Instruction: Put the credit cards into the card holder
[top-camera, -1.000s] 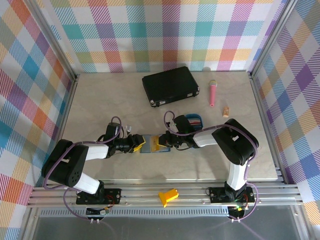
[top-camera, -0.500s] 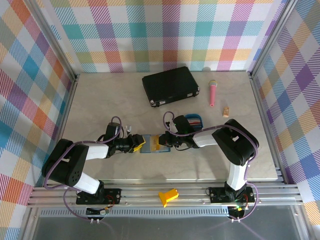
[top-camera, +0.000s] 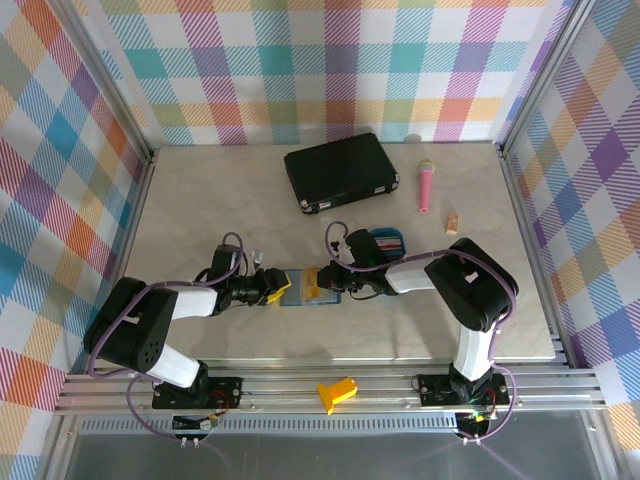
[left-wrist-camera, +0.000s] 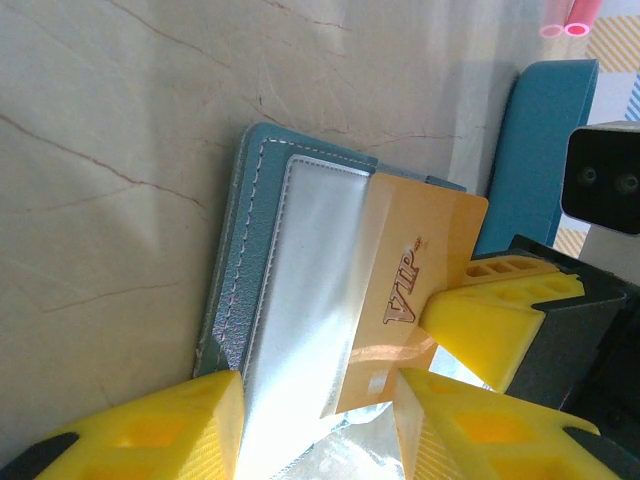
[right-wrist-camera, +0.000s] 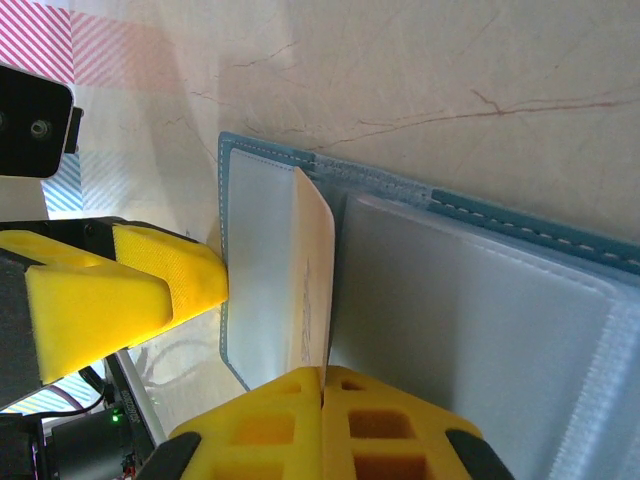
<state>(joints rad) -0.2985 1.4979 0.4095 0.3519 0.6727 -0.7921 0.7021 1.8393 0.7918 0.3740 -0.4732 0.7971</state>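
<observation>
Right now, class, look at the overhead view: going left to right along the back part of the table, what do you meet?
black case → pink microphone → small tan piece

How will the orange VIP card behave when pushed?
The thin orange plastic VIP card probably stays stiff: it looks flat and unbent in the shut right pincer. Its glossy face may slip in that edge pinch. It likely slides easily over the shiny pocket of the teal stitched card holder.
</observation>
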